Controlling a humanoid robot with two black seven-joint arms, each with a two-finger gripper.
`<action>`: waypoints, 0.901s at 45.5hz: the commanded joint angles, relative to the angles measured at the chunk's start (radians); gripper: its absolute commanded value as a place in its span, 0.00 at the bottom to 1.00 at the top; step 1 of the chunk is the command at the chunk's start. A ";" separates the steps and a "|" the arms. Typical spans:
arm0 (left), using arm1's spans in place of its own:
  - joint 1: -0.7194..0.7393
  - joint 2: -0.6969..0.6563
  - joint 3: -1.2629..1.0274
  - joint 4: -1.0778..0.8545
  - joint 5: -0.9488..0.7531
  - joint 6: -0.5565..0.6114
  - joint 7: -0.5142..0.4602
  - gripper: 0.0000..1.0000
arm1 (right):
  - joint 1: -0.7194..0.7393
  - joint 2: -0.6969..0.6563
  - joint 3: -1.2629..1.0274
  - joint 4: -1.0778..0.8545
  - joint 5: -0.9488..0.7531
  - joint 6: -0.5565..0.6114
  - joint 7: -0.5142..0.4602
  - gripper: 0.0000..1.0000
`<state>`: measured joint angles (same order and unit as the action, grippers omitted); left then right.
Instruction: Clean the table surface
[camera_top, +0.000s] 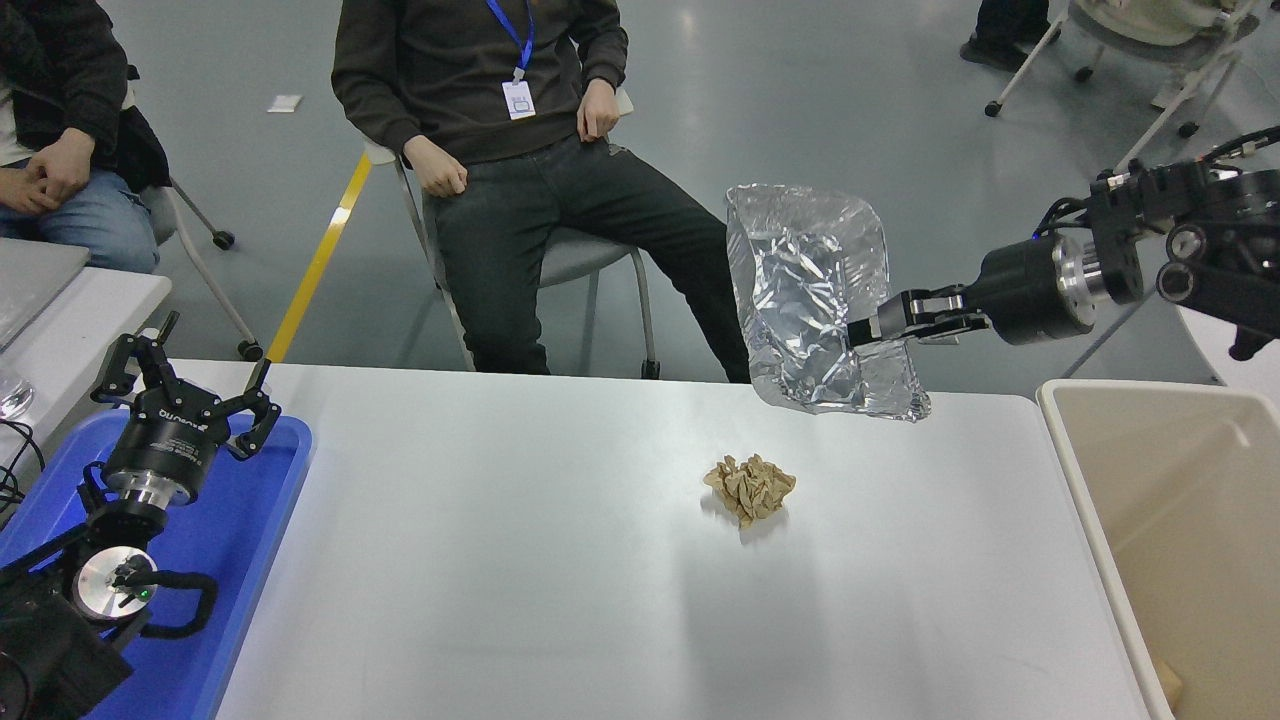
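Right tool (862, 330) clamped on silver foil bag (810, 290) above table surface (520, 560), left tool (185, 385) open over blue tray (255, 520)

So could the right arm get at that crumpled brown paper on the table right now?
Probably not yet. The right end effector is shut on the silver foil bag, held above the table surface. Nothing lies around the crumpled brown paper, so the way looks free once the bag is released.

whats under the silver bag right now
Nothing touches the silver bag: the right gripper holds it in the air above the table surface. The crumpled brown paper lies uncovered, nearer the camera.
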<state>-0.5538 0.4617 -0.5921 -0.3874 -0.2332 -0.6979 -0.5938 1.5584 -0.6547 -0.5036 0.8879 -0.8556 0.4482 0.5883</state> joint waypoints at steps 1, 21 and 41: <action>0.000 0.000 0.000 0.001 0.000 0.000 0.000 1.00 | -0.084 -0.008 0.002 -0.216 0.167 0.001 -0.001 0.00; 0.000 0.000 0.000 0.001 0.000 0.000 0.000 1.00 | -0.288 -0.039 0.004 -0.622 0.495 0.001 -0.028 0.00; 0.000 0.000 0.000 0.001 0.000 0.000 0.000 1.00 | -0.445 -0.042 0.043 -0.785 0.627 -0.052 -0.222 0.00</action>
<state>-0.5538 0.4617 -0.5921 -0.3876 -0.2332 -0.6979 -0.5941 1.1932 -0.6927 -0.4920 0.1755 -0.2863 0.4320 0.4586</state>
